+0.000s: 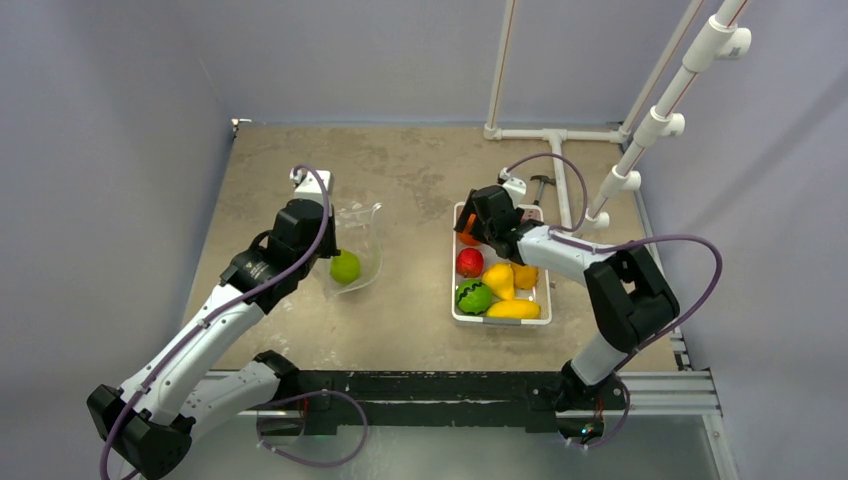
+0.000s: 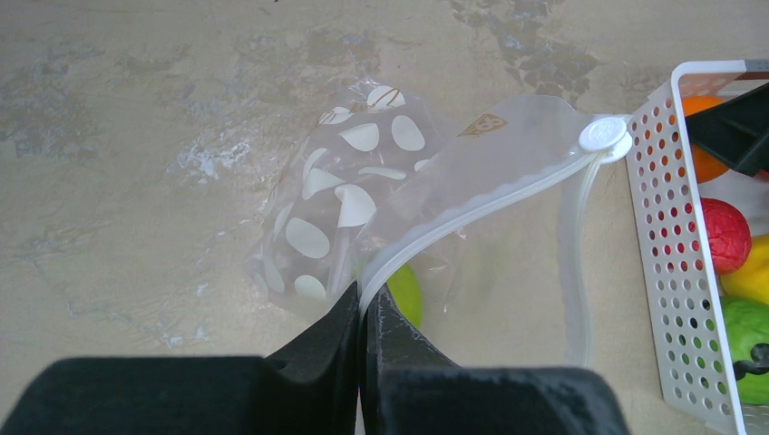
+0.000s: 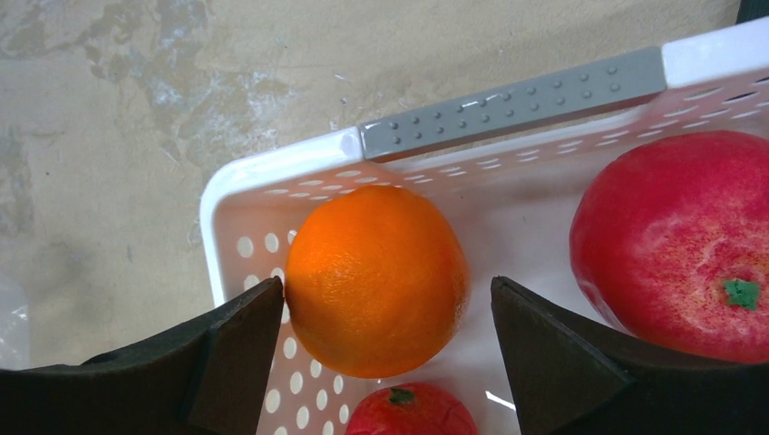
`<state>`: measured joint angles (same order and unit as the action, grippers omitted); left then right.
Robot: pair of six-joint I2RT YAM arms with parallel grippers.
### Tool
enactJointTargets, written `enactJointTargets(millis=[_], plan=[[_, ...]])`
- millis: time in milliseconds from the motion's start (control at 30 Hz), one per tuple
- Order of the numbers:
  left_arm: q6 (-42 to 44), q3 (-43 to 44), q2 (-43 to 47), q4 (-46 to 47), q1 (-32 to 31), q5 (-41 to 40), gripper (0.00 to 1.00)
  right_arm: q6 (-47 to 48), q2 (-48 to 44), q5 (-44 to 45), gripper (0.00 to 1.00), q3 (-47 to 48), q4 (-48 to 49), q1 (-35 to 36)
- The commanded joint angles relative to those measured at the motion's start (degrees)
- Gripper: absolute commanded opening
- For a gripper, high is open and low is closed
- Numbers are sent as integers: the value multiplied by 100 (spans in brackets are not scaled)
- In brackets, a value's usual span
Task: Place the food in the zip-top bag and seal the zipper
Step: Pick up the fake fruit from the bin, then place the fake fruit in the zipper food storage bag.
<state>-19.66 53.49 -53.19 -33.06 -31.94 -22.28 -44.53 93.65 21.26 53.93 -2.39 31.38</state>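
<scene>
The left gripper (image 2: 363, 304) clamps the zipper (image 2: 490, 201). Just beyond its fingers, a yellow-green fruit (image 2: 405, 294) lies half hidden in the zip-top bag (image 2: 345, 181), whose brown emblem (image 2: 481, 123) is unreadable. The right gripper (image 3: 385, 292) stands spread, flanking the orange fruit (image 3: 376, 263).

The bag (image 1: 362, 240) hangs from the left gripper, left of the basket (image 1: 500, 321). It is clear and crinkled, with white dots on one panel, and its mouth gapes open. One yellow-green fruit (image 1: 345, 267) sits inside. The zipper (image 2: 472, 210), a pale strip, arcs from the left fingers (image 2: 313, 358), which pinch it, to a round white slider (image 2: 606, 136) just beside the basket. In the basket lie an orange (image 3: 376, 276), a red fruit (image 3: 671, 245), another red one (image 3: 413, 415), the striped green piece (image 1: 473, 297) and yellow pieces (image 1: 515, 309).
</scene>
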Motion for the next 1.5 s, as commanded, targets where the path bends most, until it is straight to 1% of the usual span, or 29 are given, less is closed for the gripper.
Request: enactJointTargets(millis=[0,133,233,300,500,800,833,1033,1167,1267,1467], plan=[[101,-62,19,203,16,-39,0,41,-2,-49,83,-96,213,-65],[108,-67,10,203,14,-39,0,33,-28,-47,75,-148,208,-88],[110,-65,17,203,18,-39,0,35,-71,-33,66,-173,212,-104],[109,-62,18,208,17,-39,0,28,-155,-10,58,-182,208,-110],[109,-61,27,208,17,-39,0,24,-525,73,23,-149,-22,-111],[98,-57,45,205,15,-31,0,165,-1273,84,1,-55,-240,-106],[109,-57,48,203,13,-30,0,209,-1380,38,0,-42,-247,-104],[107,-53,54,210,17,-37,0,648,-2174,-484,0,29,-180,-67],[100,-58,46,204,19,-39,0,814,-2575,-808,0,207,-231,142],[103,-53,43,204,13,-39,0,902,-2775,-1011,0,371,-207,465],[105,-50,36,204,21,-56,0,880,-2641,-685,0,949,-384,1540]])
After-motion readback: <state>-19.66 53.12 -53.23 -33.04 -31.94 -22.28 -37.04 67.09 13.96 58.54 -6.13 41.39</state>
